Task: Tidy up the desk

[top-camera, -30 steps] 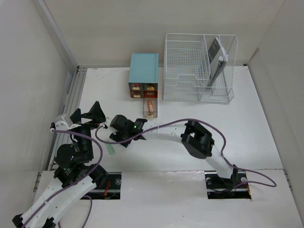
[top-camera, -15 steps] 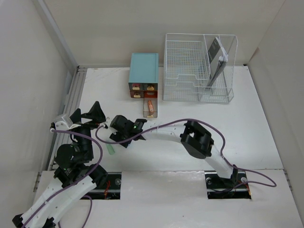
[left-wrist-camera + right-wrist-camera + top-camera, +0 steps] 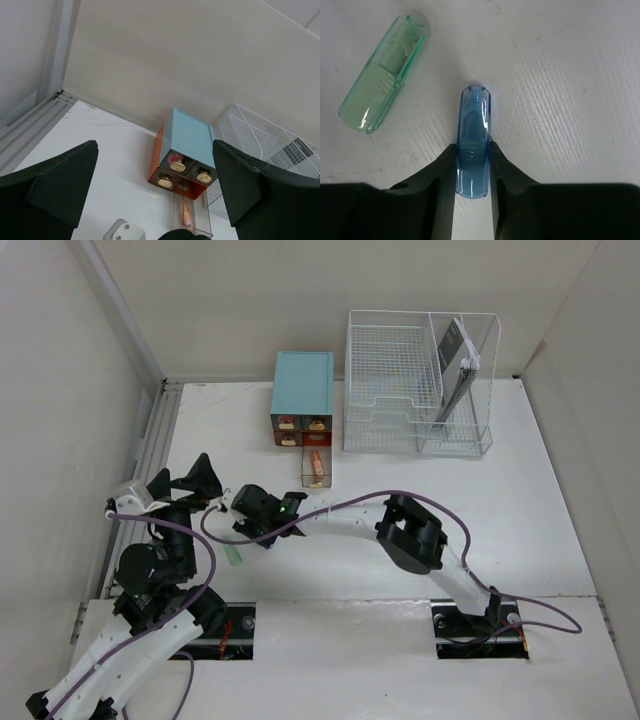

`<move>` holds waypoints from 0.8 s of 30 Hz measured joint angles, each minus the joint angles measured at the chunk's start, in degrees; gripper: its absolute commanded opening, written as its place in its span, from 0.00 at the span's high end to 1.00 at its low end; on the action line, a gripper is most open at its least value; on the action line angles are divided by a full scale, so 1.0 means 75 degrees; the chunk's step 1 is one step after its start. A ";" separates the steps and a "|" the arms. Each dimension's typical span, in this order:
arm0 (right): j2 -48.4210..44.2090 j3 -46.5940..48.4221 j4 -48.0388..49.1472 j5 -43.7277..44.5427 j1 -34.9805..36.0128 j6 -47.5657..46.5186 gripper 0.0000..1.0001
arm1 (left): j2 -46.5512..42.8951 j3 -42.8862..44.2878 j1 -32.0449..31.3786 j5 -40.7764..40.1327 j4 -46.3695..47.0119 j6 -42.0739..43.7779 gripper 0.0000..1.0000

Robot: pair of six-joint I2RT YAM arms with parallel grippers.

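- Grip: the right claw (image 3: 472,150) is clenched on the blue marker (image 3: 473,135), low centre of the wrist view.
- Change: that arm has edged slightly left in the top view, so the pickup looks secured.
- Nearby, the green marker (image 3: 382,74) lies loose at upper left on the counter (image 3: 520,490), which fills the top view's middle.
- Meanwhile the left claw (image 3: 155,145) is spread wide, holding nothing.
- Next stop, likely the open drawer (image 3: 325,480).

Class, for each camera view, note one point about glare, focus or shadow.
Right wrist: sharp, with white glare streaks on the blue translucent marker and green translucent marker. Left wrist: teal drawer box crisp, the left fingers dark, soft-edged silhouettes. Top external: desk evenly lit, shadows faint.
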 measured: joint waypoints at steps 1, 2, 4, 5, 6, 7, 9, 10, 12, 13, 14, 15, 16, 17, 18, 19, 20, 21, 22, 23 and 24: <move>0.0000 0.0003 0.0000 0.0009 0.0000 -0.0023 0.88 | 0.0000 0.0000 0.0000 0.0000 0.0000 -0.0003 0.02; 0.0000 0.0009 -0.0006 0.0058 0.0000 -0.0044 0.90 | 0.0000 0.0000 0.0000 0.0000 0.0000 0.0000 0.02; 0.0000 0.0012 -0.0012 0.0201 0.0000 -0.0117 0.90 | 0.0000 0.0000 0.0000 0.0000 0.0000 -0.0003 0.02; 0.0000 0.0017 -0.0017 0.0291 0.0000 -0.0163 0.90 | 0.0000 0.0000 0.0000 0.0000 0.0000 -0.0003 0.02; -0.0003 0.0023 -0.0020 0.0449 0.0000 -0.0245 0.90 | 0.0000 0.0000 0.0000 0.0000 0.0000 0.0000 0.02; -0.0012 0.0023 -0.0023 0.0627 0.0000 -0.0332 0.90 | 0.0000 0.0000 0.0000 0.0000 0.0000 0.0000 0.02; -0.0052 0.0023 -0.0009 0.1035 0.0000 -0.0586 0.90 | 0.0000 0.0000 0.0000 0.0000 0.0000 -0.0003 0.02; -0.0105 0.0023 0.0003 0.1274 0.0000 -0.0714 0.90 | 0.0000 0.0000 0.0000 0.0000 0.0000 0.0000 0.02; -0.0271 0.0020 0.0064 0.1740 -0.0009 -0.0976 0.90 | 0.0000 0.0000 0.0000 0.0000 0.0000 0.0000 0.02; -0.0382 0.0009 0.0149 0.1955 -0.0015 -0.1096 0.90 | 0.0000 0.0000 0.0000 0.0000 0.0000 0.0000 0.02; -0.0504 0.0006 0.0227 0.2142 -0.0032 -0.1215 0.90 | 0.0000 0.0000 0.0000 0.0000 0.0000 -0.0003 0.02; -0.0621 0.0006 0.0303 0.2288 -0.0073 -0.1309 0.90 | 0.0000 0.0000 0.0000 0.0000 0.0000 0.0000 0.02; -0.0746 -0.0003 0.0396 0.2416 -0.0108 -0.1411 0.90 | -0.0009 0.0000 0.0000 0.0003 0.0000 0.0000 0.02; -0.0866 -0.0012 0.0463 0.2518 -0.0166 -0.1478 0.90 | -0.0026 0.0000 0.0000 0.0003 -0.0006 0.0000 0.02; -0.0979 -0.0015 0.0525 0.2597 -0.0248 -0.1550 0.90 | -0.0047 0.0000 0.0000 0.0003 0.0000 -0.0003 0.02; -0.1084 -0.0015 0.0595 0.2678 -0.0353 -0.1609 0.90 | -0.0073 0.0000 0.0000 0.0003 0.0006 0.0000 0.02; -0.1177 -0.0015 0.0662 0.2748 -0.0475 -0.1655 0.90 | -0.0087 0.0000 0.0000 0.0000 0.0003 0.0000 0.02; -0.1265 -0.0017 0.0720 0.2821 -0.0618 -0.1716 0.90 | -0.0087 0.0000 0.0003 0.0000 0.0009 -0.0003 0.02; -0.1341 -0.0020 0.0764 0.2894 -0.0769 -0.1763 0.90 | -0.0087 0.0000 0.0000 0.0003 0.0000 0.0000 0.02; -0.1405 -0.0020 0.0796 0.2955 -0.0935 -0.1813 0.90 | -0.0087 0.0000 0.0000 0.0003 0.0000 0.0000 0.02; -0.1448 -0.0020 0.0825 0.2987 -0.1096 -0.1830 0.90 | -0.0087 0.0000 0.0000 0.0003 0.0003 0.0000 0.02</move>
